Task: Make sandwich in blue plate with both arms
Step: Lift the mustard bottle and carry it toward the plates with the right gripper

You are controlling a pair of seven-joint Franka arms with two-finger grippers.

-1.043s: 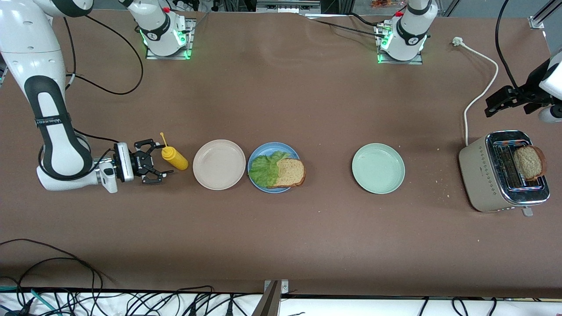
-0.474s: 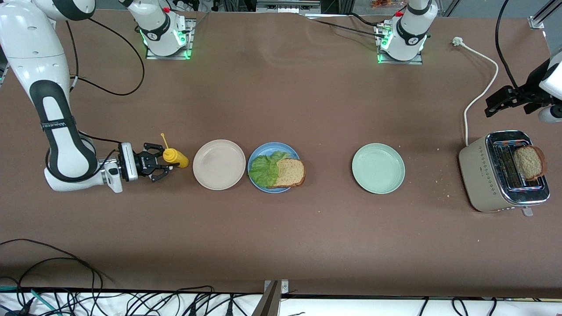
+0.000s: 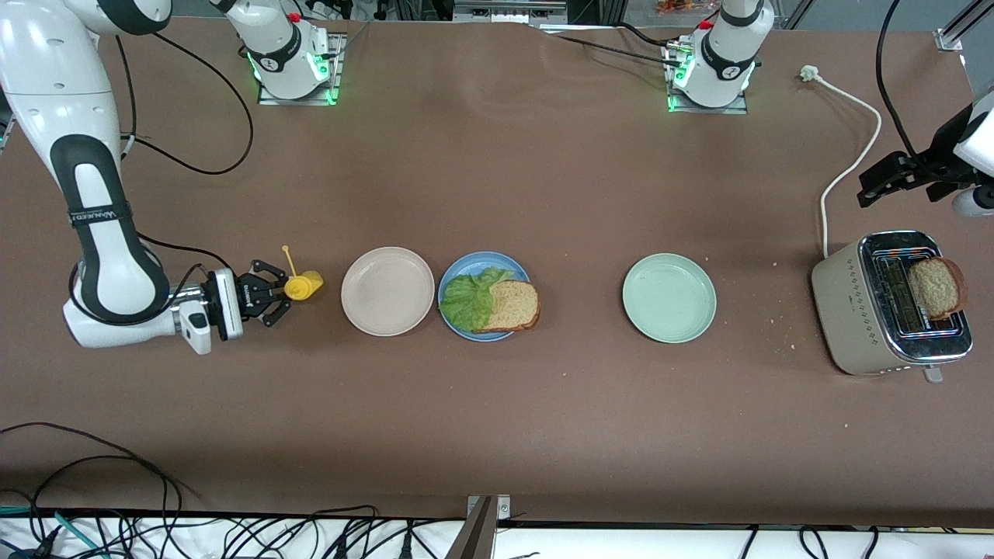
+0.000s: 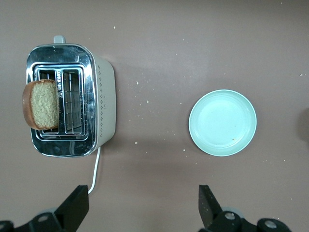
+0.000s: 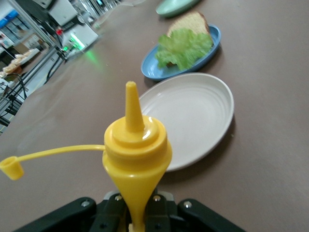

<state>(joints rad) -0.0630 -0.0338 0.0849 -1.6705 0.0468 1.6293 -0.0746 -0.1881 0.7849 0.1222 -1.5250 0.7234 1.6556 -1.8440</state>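
On the blue plate (image 3: 466,333) lie a green lettuce leaf (image 3: 466,300) and one brown bread slice (image 3: 513,305), side by side. A second bread slice (image 3: 936,287) sticks out of the toaster (image 3: 862,310) at the left arm's end of the table. My right gripper (image 3: 273,295) is shut on the yellow squeeze bottle (image 3: 303,286), whose nozzle points up; in the right wrist view the jaws pinch the bottle (image 5: 137,150) below its cap. My left gripper (image 3: 868,189) hangs open and holds nothing over the table beside the toaster.
A beige plate (image 3: 387,291) lies between the bottle and the blue plate. A pale green plate (image 3: 669,297) sits between the blue plate and the toaster. The toaster's white cord (image 3: 846,167) runs toward the left arm's base. Crumbs dot the table near the toaster.
My right gripper went from open around the yellow bottle to shut on it, and bottle and hand shifted slightly toward the right arm's end. The left arm has not moved.
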